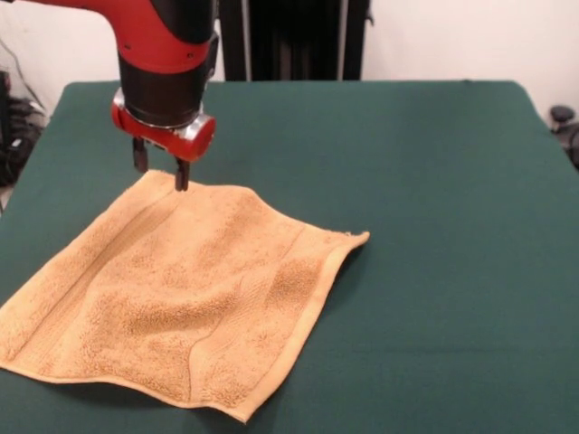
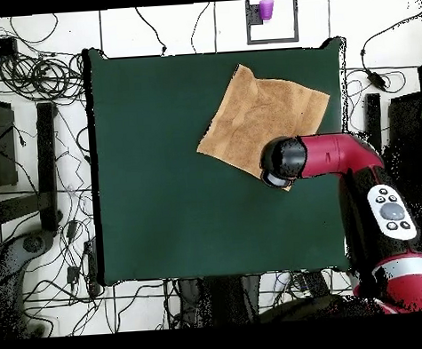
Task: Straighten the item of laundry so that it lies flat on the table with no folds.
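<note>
One towel (image 1: 176,294) is all you have to deal with, and in the front view it lies on the near left part of the green worktop (image 1: 434,226), spread out almost whole, its nearest corner close to the front edge. You can see low ridges running across the pile, and the right-hand corner looks slightly lifted or curled, with a shadow under that edge, so it is near flat but not finished. Expect it to handle as soft, light terry: limp, with no stiffness to push against, and likely to drag a little on the felt-like top instead of sliding freely. Take it by a corner or by the smoother woven band along an edge, where the cloth is thinner and easier to pinch, and pull outward, low over the surface, so the ridges draw out. Farther back, the gripper (image 1: 161,170) hangs just over the far corner of the towel, its two dark fingers (image 1: 182,174) wide open with nothing between them; whether the tips touch the cloth you cannot tell. From overhead, the arm covers that same corner.
</note>
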